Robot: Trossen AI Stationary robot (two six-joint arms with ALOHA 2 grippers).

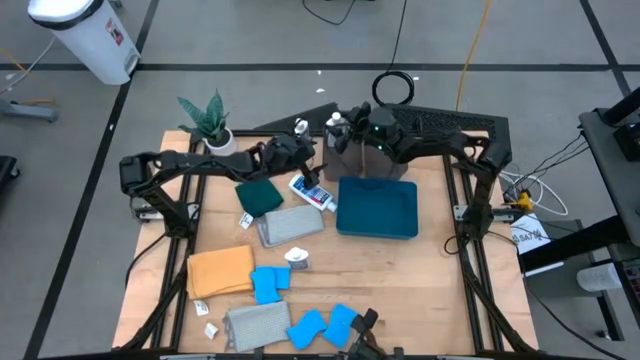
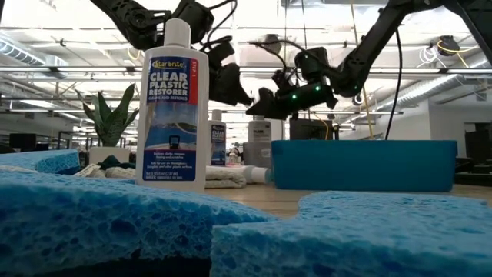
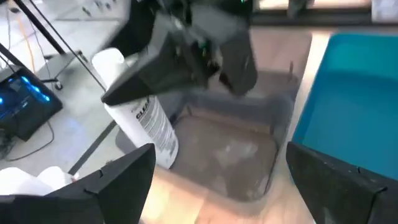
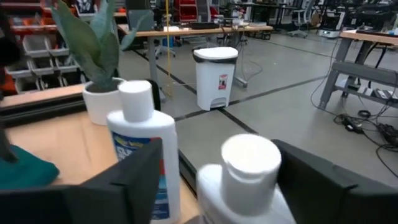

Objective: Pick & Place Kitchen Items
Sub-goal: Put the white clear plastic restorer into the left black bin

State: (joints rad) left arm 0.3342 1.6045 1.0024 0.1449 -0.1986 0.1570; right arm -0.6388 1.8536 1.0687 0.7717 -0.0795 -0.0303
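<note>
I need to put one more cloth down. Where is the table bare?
Bare wood lies in front of the blue bin, running to the table's right edge. The left half is crowded: orange cloth, sponges, grey cloth.

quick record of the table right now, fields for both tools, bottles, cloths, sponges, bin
left tool: open, empty, facing the grey tray
right tool: open, fingers either side of a white bottle by the tray
second bottle: upright beside it
third bottle: lying left of the blue bin
fourth bottle: upright, mid-table
blue bin: nothing visible inside
cloths: dark green cloth, grey cloth, orange cloth
sponges: blue, near the front edge
</note>
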